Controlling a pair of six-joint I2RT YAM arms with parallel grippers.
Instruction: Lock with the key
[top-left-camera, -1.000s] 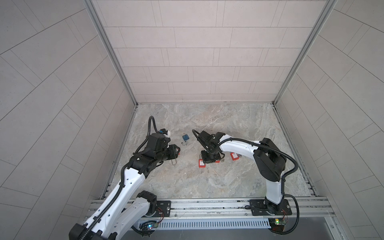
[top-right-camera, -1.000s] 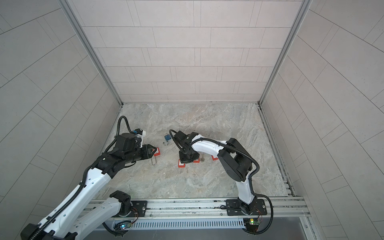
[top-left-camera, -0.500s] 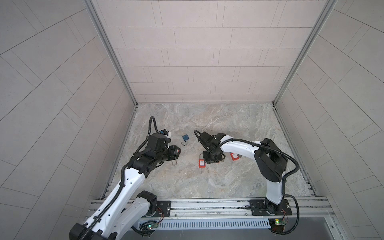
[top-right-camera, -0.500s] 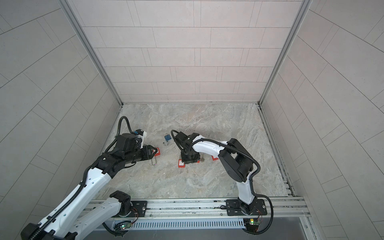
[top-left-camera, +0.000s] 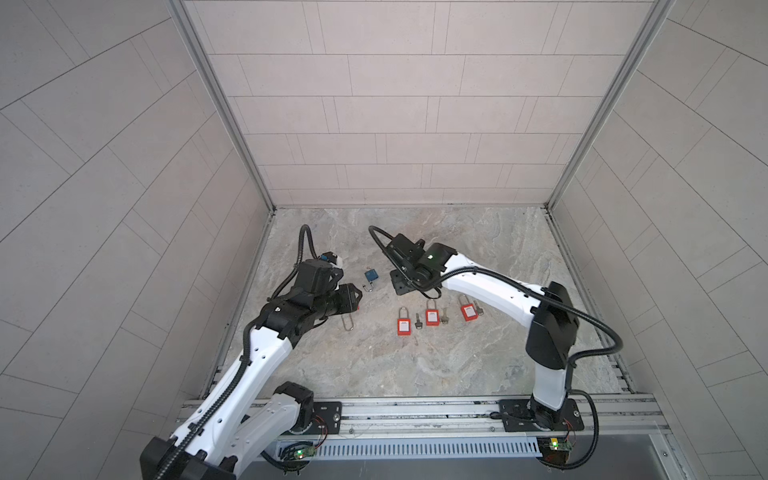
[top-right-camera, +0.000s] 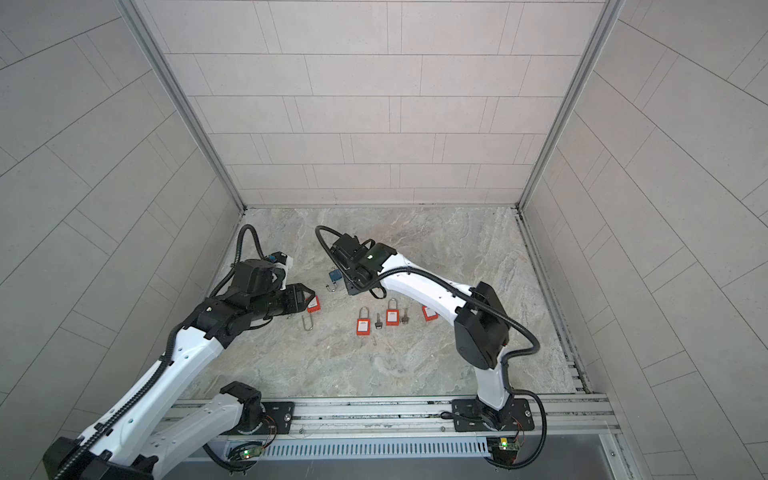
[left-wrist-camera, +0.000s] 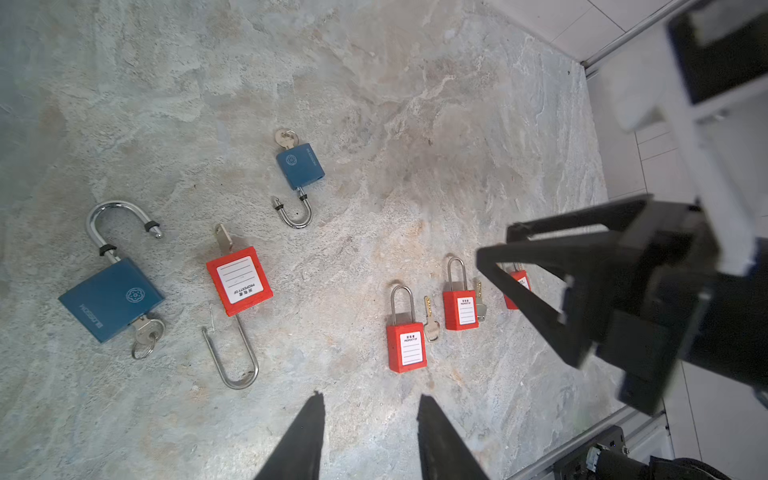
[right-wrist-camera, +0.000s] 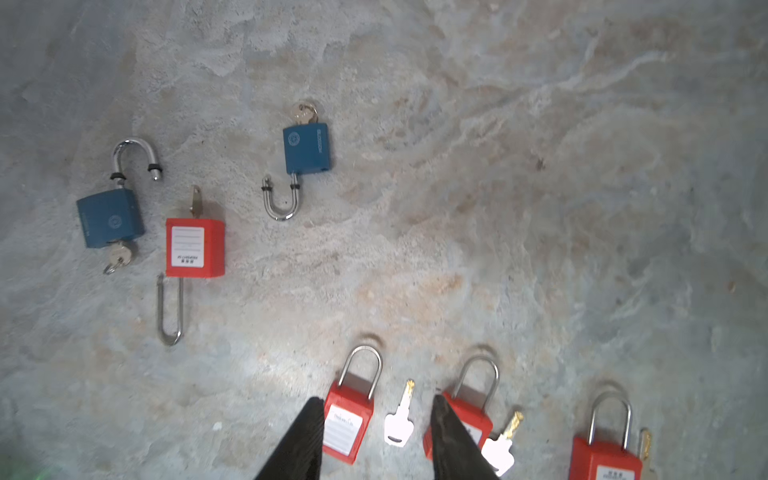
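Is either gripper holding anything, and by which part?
Nothing is held: the left gripper and the right gripper are both open and empty.

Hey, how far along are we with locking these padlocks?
Done: three red locks lie in a row, shackles shut, keys out beside them. In hand: nothing; left claw and right claw are both open and empty. To do: long-shackle red lock, small blue lock and big blue lock are open, keys in.
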